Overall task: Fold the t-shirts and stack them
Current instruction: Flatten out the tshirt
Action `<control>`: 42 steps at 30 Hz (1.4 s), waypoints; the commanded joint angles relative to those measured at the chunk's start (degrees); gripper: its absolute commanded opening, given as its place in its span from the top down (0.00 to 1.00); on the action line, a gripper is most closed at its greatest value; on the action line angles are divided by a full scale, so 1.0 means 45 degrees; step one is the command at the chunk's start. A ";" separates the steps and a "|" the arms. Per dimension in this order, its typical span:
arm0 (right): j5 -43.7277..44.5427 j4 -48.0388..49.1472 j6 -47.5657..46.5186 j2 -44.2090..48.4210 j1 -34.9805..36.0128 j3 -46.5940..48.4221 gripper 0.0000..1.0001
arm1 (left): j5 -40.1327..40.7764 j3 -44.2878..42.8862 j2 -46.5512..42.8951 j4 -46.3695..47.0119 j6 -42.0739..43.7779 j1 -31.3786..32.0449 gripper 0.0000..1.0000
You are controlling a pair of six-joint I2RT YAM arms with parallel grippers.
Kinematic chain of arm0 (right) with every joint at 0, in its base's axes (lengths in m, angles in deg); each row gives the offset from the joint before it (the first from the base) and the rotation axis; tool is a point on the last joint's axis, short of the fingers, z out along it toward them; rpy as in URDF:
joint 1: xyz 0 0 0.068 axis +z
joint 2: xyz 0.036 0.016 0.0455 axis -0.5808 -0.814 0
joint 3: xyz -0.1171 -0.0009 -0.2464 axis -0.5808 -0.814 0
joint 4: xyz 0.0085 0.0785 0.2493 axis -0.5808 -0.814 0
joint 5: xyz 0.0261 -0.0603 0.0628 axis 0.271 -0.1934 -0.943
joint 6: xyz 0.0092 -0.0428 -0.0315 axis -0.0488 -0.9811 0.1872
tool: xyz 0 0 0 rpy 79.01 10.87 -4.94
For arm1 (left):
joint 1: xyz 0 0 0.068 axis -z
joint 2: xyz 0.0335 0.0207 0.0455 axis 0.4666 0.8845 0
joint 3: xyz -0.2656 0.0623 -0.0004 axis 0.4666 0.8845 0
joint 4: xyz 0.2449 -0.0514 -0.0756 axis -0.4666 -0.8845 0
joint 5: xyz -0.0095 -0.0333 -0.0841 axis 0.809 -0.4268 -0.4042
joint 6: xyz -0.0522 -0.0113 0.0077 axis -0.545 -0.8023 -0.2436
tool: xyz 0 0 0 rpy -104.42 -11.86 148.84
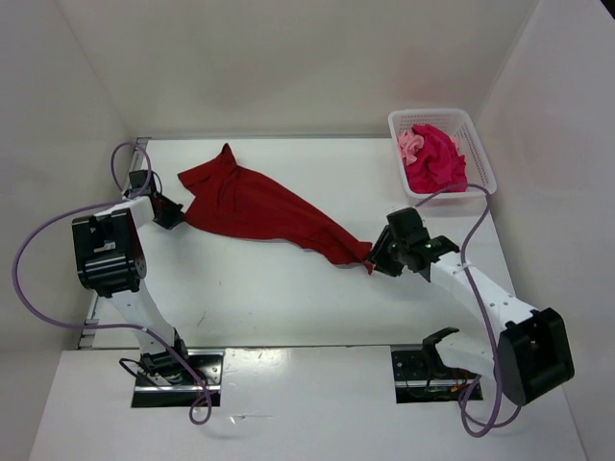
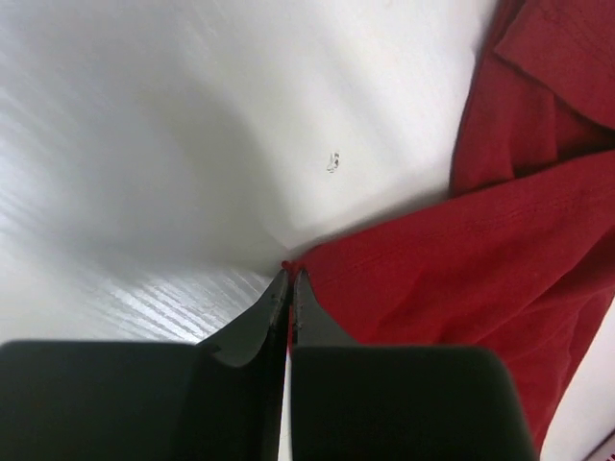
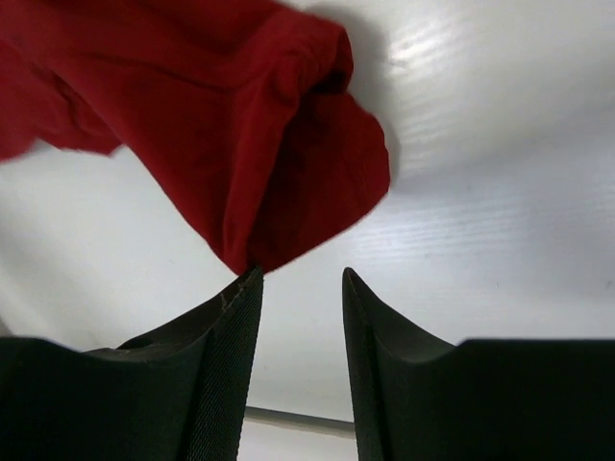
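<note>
Nothing is folded yet: left gripper pinches a corner of the crumpled dark red cloth t-shirt, right gripper gapes empty beside it.

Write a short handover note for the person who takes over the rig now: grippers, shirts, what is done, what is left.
Left gripper: shut, apparently pinching a corner of the dark red shirt.
Right gripper: open at the shirt's other end, holding nothing.
The dark red shirt lies stretched, unfolded, on the table. The magenta shirt and salmon shirt sit bunched in the white basket.
Done: nothing folded or stacked.
Left: fold all three, stack them.
</note>
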 commanded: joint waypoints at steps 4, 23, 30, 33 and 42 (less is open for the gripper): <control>0.2259 -0.0989 0.0594 0.0037 0.2164 0.0500 0.50 | 0.0502 -0.0641 -0.0297 -0.0301 0.0516 -0.0031 1.00; 0.5972 -0.1577 -0.1066 -0.5371 0.3923 0.2980 0.47 | -0.0612 -0.2908 0.0253 -0.0791 0.0398 -0.0031 1.00; 0.6636 -0.1849 -0.1319 -0.5938 0.4431 0.3389 0.41 | -0.1099 -0.2379 0.0115 -0.0379 0.0144 -0.0031 1.00; 0.6636 -0.1402 -0.1476 -0.6268 0.4431 0.3564 0.37 | -0.1218 -0.2379 -0.0041 -0.0379 0.0144 -0.0031 1.00; 0.6289 -0.0424 -0.2608 -0.6411 0.4431 0.5651 0.91 | -0.1218 -0.2399 -0.1073 -0.0632 0.0144 0.0240 1.00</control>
